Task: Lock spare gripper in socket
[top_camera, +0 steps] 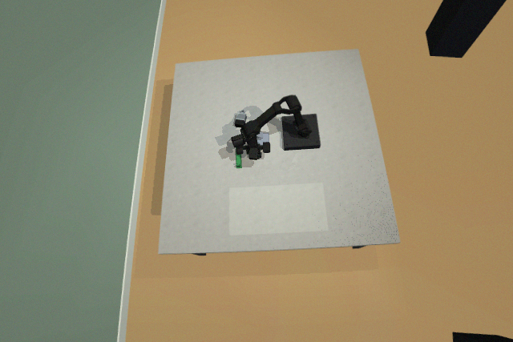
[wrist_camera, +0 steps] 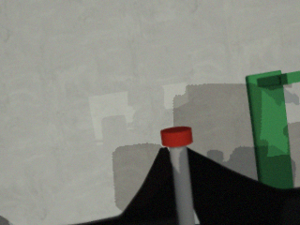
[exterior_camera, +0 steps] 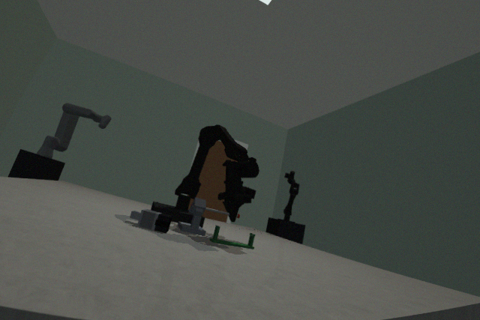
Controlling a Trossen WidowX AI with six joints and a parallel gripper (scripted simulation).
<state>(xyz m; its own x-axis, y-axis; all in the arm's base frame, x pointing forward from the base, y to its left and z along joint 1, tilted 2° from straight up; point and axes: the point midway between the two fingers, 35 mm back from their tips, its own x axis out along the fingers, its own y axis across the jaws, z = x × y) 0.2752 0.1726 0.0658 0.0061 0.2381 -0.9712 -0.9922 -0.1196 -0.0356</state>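
Note:
My gripper (exterior_camera: 233,218) (wrist_camera: 172,153) is shut on the lock pin (exterior_camera: 217,210) (wrist_camera: 184,187), just behind its red head (exterior_camera: 238,216) (wrist_camera: 176,137). The grey shaft runs back level towards the socket on the grey mount (top_camera: 264,138) (exterior_camera: 196,216); whether its far end is still inside the socket cannot be told. The spare gripper (top_camera: 240,117) (exterior_camera: 150,219), a grey block with a black part, lies on the table beside the mount, apart from it.
A green bracket (top_camera: 238,160) (exterior_camera: 232,243) (wrist_camera: 272,127) with two uprights stands close to the gripper. The arm's dark base plate (top_camera: 301,141) is right of the mount in the top view. A pale rectangle (top_camera: 277,210) is marked near the table's lower edge.

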